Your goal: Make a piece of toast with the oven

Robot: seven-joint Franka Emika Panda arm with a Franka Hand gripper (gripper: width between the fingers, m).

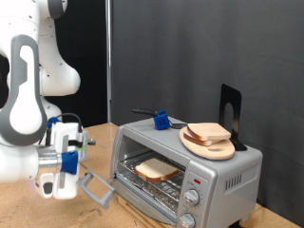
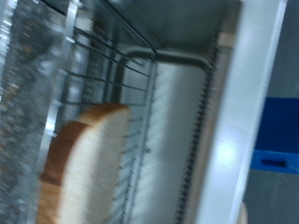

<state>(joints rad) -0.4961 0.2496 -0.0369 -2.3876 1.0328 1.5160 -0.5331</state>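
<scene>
The silver toaster oven (image 1: 223,176) stands on the wooden table at the exterior view's right. Its glass door hangs open, with the grey handle (image 1: 96,188) sticking out towards the exterior view's left. A slice of pale bread with a tan crust (image 1: 155,169) lies on the wire rack inside. In the wrist view the same slice (image 2: 89,163) shows on the rack (image 2: 121,75). My gripper (image 1: 78,180) is at the exterior view's lower left, right next to the door handle. Its fingers do not show in the wrist view.
A round wooden plate with more bread (image 1: 207,140) sits on top of the oven, beside a blue object with a black handle (image 1: 161,120) and a black stand (image 1: 231,109). Two round knobs (image 1: 191,198) are on the oven's front. A dark curtain hangs behind.
</scene>
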